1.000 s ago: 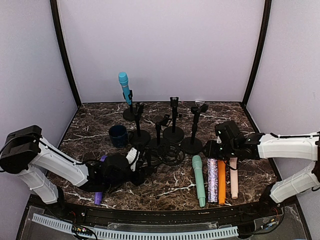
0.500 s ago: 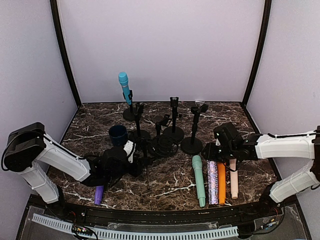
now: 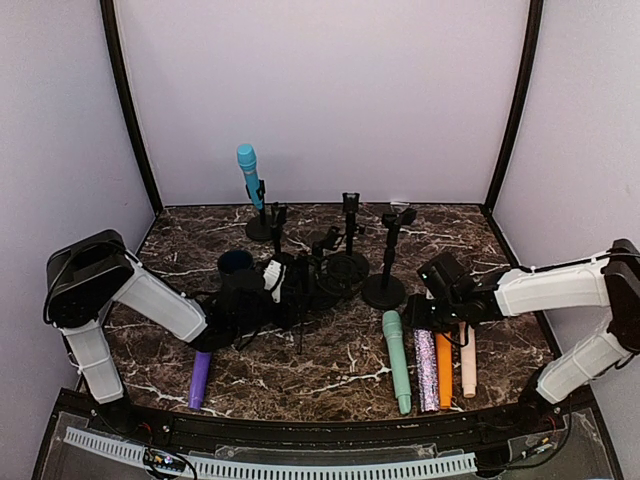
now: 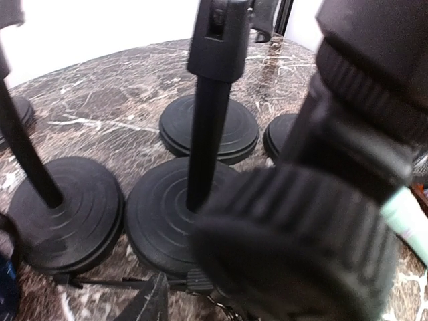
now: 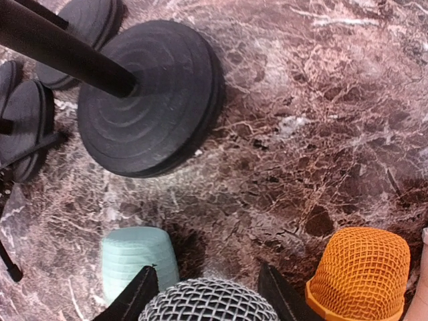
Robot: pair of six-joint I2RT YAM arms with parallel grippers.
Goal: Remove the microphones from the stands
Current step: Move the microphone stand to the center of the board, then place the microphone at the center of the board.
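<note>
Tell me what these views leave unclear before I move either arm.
- Left end effector: the top view loses it among the black stands. The left wrist view is half filled by a black stand's blurred knob and clip, so its grip is unknown.
- Right end effector: the right wrist view cuts its fingers off at the bottom edge, so contact with the silver microphone is unclear.
- Blue microphone: its clip is too small in the top view.
</note>
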